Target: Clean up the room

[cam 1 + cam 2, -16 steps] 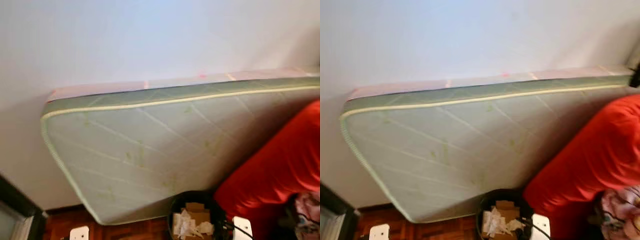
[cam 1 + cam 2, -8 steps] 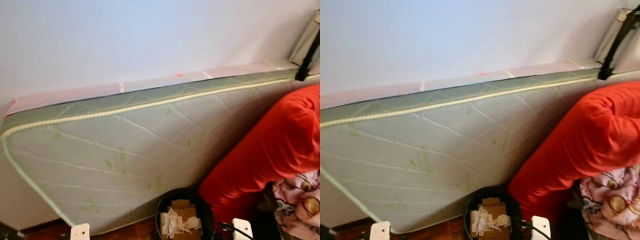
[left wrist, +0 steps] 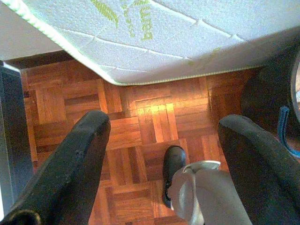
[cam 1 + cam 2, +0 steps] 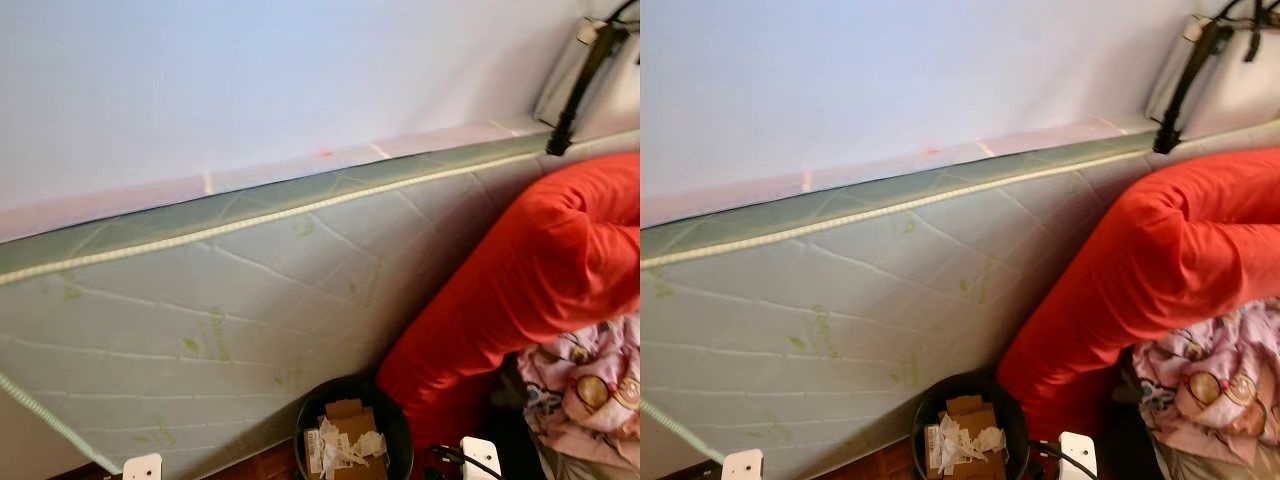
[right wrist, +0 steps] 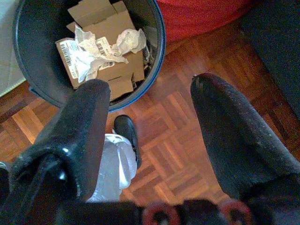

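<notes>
Mattress (image 4: 200,310) leans against the wall; a black bin (image 4: 352,435) of cardboard and paper stands at its foot, beside a red cushion (image 4: 520,280). Left gripper (image 3: 161,164) and right gripper (image 5: 150,140) hang over parquet floor (image 3: 140,117) — jaws apart, empty.

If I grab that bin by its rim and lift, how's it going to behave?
Probably light: the bin holds only cardboard and crumpled paper. The thin rim may flex under the fingers. Loose scraps sit near the top, so tilting it could spill them.

Room ahead of you: wall, mattress, red cushion, bin and parquet.
You faced a plain pale wall (image 4: 250,70) with a quilted mattress (image 4: 230,320) leaning on edge against it; warm wooden parquet floor (image 3: 145,122) lay sunlit below.
</notes>
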`<state>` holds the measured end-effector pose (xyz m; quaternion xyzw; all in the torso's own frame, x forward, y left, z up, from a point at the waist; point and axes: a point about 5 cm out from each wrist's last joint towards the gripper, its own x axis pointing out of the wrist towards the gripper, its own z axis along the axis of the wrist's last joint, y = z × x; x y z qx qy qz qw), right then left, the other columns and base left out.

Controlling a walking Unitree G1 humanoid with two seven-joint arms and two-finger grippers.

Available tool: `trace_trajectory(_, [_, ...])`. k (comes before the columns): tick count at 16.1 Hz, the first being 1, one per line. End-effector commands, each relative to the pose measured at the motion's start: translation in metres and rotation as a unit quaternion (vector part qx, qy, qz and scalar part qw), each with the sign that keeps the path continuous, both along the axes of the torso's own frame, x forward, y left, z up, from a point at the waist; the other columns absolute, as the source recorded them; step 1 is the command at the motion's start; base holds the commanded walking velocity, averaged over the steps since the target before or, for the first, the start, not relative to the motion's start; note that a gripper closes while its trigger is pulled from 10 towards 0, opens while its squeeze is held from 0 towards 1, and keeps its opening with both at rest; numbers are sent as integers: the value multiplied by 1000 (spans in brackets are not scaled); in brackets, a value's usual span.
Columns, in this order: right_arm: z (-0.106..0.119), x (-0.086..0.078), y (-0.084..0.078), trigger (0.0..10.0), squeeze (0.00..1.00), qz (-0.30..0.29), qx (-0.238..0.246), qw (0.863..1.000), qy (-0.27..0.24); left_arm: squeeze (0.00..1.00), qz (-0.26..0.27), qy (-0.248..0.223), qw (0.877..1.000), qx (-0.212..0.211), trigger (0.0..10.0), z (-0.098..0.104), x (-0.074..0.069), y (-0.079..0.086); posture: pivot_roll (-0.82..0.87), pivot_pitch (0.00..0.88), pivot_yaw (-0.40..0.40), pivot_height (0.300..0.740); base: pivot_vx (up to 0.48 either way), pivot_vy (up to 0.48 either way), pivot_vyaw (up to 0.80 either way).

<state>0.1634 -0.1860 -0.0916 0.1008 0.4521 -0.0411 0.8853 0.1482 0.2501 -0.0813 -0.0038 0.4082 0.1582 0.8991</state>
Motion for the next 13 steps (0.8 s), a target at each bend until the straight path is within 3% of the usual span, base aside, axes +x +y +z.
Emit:
trace_trajectory(1, [0, 0, -2, 10000, 0, -7, -1, 1000, 2, 0, 4, 12, 1000, -5, 10000, -3, -7, 1, 104, 0, -65, 740, 0, 0, -644])
trace_trajectory(13, [1, 3, -3, 10000, 0, 2, -2, 1000, 1, 0, 0, 5, 1000, -8, 10000, -3, 2, -10, 106, 0, -75, 740, 0, 0, -645])
